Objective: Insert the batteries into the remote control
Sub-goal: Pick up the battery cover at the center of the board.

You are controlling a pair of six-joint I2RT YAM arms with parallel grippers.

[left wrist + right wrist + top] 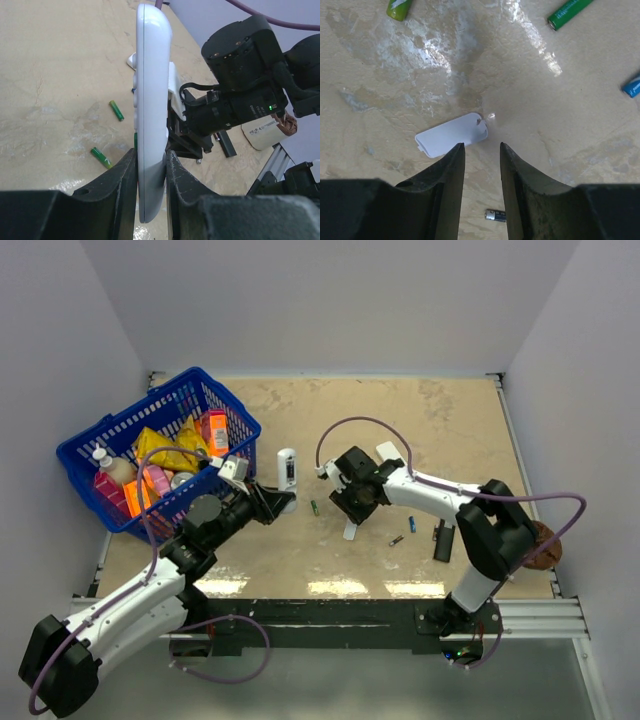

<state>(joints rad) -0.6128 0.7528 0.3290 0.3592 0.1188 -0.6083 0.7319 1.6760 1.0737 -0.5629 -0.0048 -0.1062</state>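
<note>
Remote (150, 100) is clamped at its near end between the left gripper (150, 156) fingers, squeezed across its thin side (stood on edge, buttons turned camera-left). Its long axis is set in line with the fingers, far end pointed away from the wrist. It is held near the basket (228, 400), off the near-right corner. Right gripper (481, 146) is seen parted, nothing between; cover (452, 135) lies flat at one fingertip. Batteries (570, 12) are scattered loose, farther from the basket.

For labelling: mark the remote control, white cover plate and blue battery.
remote control (150, 90), left wrist view, mid-body.
white cover plate (451, 136), right wrist view, centre.
blue battery (632, 86), right wrist view, visible end.
</note>
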